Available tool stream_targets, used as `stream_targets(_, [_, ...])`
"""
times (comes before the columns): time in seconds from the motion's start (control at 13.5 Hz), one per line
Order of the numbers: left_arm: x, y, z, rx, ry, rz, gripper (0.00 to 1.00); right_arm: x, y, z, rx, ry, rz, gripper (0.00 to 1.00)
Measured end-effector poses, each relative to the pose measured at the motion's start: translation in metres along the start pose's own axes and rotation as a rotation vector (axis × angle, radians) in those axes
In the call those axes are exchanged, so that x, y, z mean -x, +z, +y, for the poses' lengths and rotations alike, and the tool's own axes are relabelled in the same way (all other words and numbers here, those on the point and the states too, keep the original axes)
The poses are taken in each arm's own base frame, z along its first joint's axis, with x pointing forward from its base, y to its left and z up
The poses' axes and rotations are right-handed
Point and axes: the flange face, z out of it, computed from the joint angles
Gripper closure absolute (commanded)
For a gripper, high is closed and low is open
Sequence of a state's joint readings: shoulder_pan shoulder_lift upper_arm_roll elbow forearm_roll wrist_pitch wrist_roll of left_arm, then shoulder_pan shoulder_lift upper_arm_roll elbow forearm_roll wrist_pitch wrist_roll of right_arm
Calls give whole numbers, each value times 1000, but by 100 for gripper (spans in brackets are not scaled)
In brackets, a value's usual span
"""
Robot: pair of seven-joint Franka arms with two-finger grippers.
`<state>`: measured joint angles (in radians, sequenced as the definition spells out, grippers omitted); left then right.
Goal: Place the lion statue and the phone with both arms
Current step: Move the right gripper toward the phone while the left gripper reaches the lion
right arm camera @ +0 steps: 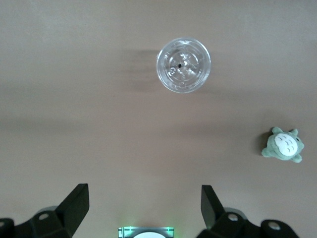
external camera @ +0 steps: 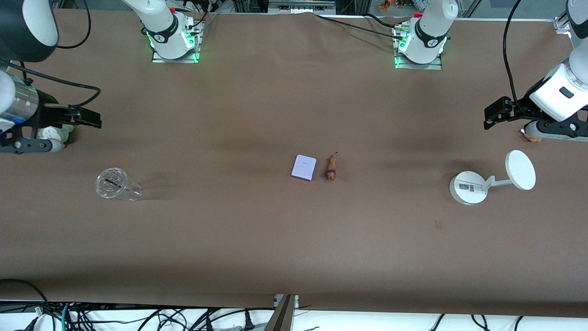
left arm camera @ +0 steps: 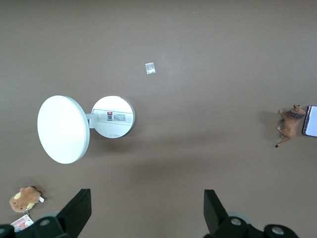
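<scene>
The phone (external camera: 303, 168), a pale lavender slab, lies flat at the middle of the table. The lion statue (external camera: 331, 168), small and reddish-brown, lies right beside it toward the left arm's end. Both show at the edge of the left wrist view, the lion (left arm camera: 291, 124) and a sliver of the phone (left arm camera: 311, 121). My left gripper (external camera: 494, 115) hangs open and empty over the table's left arm end; its open fingers show in its wrist view (left arm camera: 146, 198). My right gripper (external camera: 85, 117) hangs open and empty over the right arm's end (right arm camera: 143, 196).
A white round-based stand (external camera: 468, 187) with a disc (left arm camera: 62, 130) stands near the left gripper, a tan plush (external camera: 533, 137) beside it. A clear plastic cup (external camera: 115, 184) and a grey-green plush (right arm camera: 283, 146) sit at the right arm's end. A small tape scrap (external camera: 438, 224) lies nearer the camera.
</scene>
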<state>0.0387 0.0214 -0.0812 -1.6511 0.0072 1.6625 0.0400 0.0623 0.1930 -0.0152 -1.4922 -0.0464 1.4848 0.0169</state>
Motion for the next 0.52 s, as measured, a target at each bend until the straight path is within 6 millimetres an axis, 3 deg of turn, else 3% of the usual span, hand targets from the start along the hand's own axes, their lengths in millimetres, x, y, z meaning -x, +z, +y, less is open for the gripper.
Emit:
stream_targets(0.3, [0, 0, 0, 0, 0, 0, 0, -14, 8, -18, 3, -27, 37, 0])
stream_targets(0.52, [0, 0, 0, 0, 1, 0, 0, -19, 9, -44, 8, -29, 64, 0])
